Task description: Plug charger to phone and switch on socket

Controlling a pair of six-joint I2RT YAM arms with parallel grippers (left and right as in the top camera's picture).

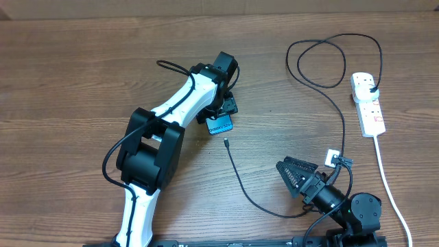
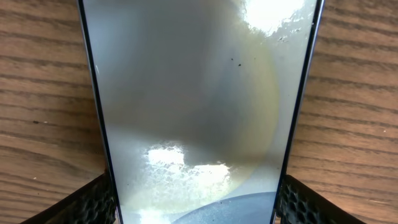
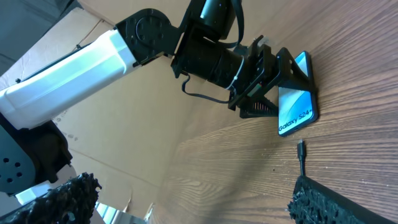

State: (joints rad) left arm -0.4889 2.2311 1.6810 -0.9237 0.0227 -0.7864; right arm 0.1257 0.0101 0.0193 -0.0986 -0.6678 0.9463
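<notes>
Wooden table point(image 1: 68, 68): phone point(image 1: 220, 126), lettered end toward charger point(image 1: 235, 171)

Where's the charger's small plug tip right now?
Overhead view: the tip lies on the table near centre, just below-right of the phone and apart from it, its cable trailing towards the right gripper.

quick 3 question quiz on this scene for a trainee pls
1. True or false: the loose tip of the charger is already in the phone.
2. Which arm's fingers sit either side of the phone: A left, B right, C neither?
3. Fill in: the charger's black plug sits in the white ____.

Key:
1. False: the tip lies on the table, apart from the phone.
2. A, the left gripper.
3. socket.
</notes>
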